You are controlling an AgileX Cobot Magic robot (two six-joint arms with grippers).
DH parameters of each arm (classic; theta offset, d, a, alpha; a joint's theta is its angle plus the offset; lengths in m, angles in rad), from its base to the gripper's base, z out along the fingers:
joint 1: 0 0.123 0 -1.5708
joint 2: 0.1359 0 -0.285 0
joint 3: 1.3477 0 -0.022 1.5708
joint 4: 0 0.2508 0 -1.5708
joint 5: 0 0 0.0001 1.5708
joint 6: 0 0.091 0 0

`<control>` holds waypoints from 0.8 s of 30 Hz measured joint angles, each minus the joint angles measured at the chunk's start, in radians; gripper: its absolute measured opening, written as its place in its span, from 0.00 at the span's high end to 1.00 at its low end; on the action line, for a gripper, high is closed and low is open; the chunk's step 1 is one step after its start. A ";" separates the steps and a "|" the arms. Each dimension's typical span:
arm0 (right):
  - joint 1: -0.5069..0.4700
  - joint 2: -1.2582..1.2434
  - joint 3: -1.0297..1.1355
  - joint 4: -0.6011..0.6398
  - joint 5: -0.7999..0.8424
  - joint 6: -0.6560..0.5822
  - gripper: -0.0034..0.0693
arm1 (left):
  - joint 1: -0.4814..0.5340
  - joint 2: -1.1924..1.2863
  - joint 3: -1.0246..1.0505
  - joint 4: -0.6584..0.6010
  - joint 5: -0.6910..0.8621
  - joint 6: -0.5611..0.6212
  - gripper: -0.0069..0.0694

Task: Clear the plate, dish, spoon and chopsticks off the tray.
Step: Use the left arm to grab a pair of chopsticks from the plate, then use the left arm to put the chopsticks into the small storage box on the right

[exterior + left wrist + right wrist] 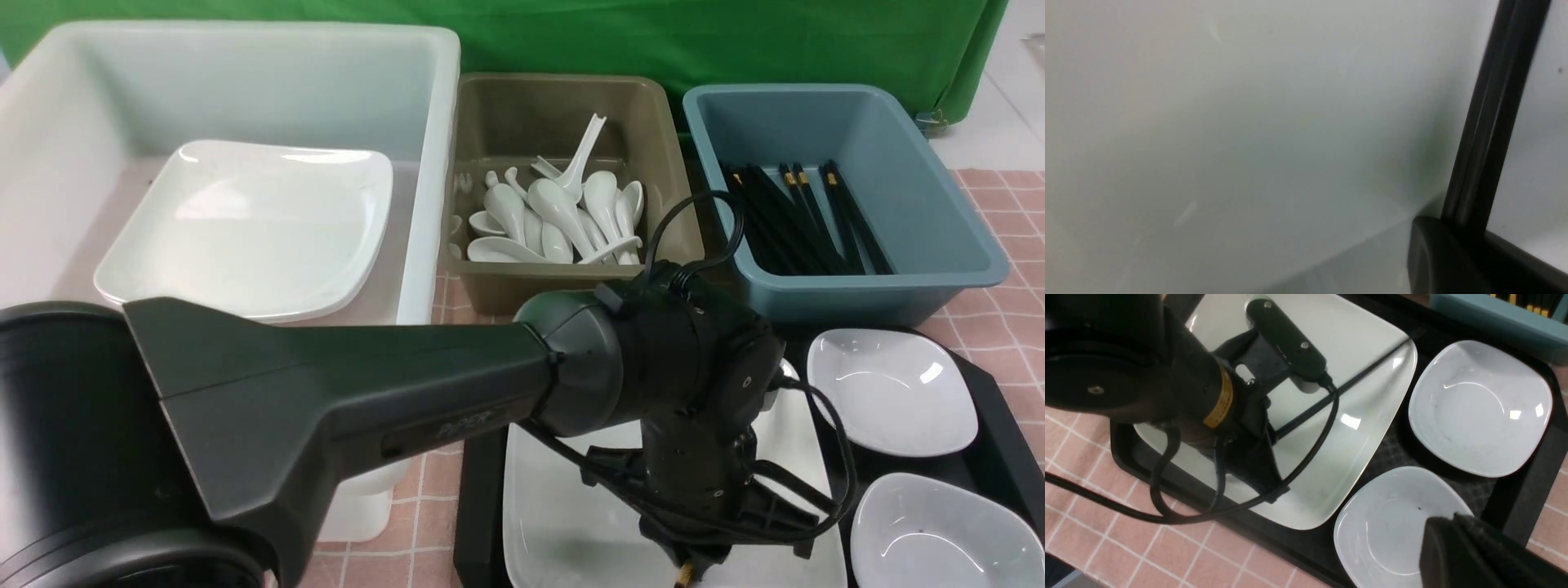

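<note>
1. Filling the near left of the front view, your left arm [326, 408] reaches right and dips the left gripper [694, 559] onto the plate [555, 523]. The plate sits on the left half of the tray [478, 506], with two small dishes [890, 392] on the right half. Judge the plate heavy, glossy and breakable, so take it by the rim. The wrist hides the fingertips here.
2. Your left wrist view is pressed close to the plate's white glaze. The chopsticks [1489, 122] run across it into a dark finger [1437, 261]. They look thin, stiff, light and slick, so they are likely to roll or slide on that glaze. Pinch both together near the middle. You cannot tell whether the fingers have closed on them.
3. Your right wrist view shows the chopsticks lying diagonally across the plate, with one end under the left gripper. The right gripper [1457, 547] hangs above the nearer small dish with nothing visibly in it, and its spread cannot be read.
</note>
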 joint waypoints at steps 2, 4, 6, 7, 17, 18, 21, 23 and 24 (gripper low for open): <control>0.000 0.000 0.000 0.000 0.000 -0.001 0.85 | 0.002 0.002 -0.016 0.004 0.054 0.021 0.88; 0.000 0.000 0.000 0.000 0.000 -0.001 0.85 | 0.002 0.005 -0.034 0.005 0.089 0.050 0.88; 0.000 0.000 0.000 0.000 0.000 -0.002 0.85 | 0.002 0.005 -0.061 0.006 0.140 0.080 0.88; 0.000 0.000 0.000 0.000 0.000 -0.003 0.85 | 0.002 0.003 -0.074 0.006 0.159 0.092 0.88; 0.000 0.000 0.000 0.000 -0.008 -0.005 0.84 | 0.003 -0.070 -0.102 -0.148 0.249 0.296 0.88; 0.000 0.000 0.000 0.000 -0.008 -0.005 0.84 | 0.003 -0.092 -0.114 -0.152 0.250 0.307 0.88; 0.000 -0.001 0.000 0.000 -0.008 -0.005 0.83 | 0.012 -0.113 -0.166 -0.149 0.253 0.305 0.88; 0.000 -0.005 0.000 0.000 -0.019 -0.004 0.83 | 0.031 -0.116 -0.224 -0.157 0.250 0.292 0.88; 0.000 -0.008 0.000 -0.001 -0.023 0.000 0.83 | 0.047 -0.112 -0.261 -0.168 0.249 0.280 0.88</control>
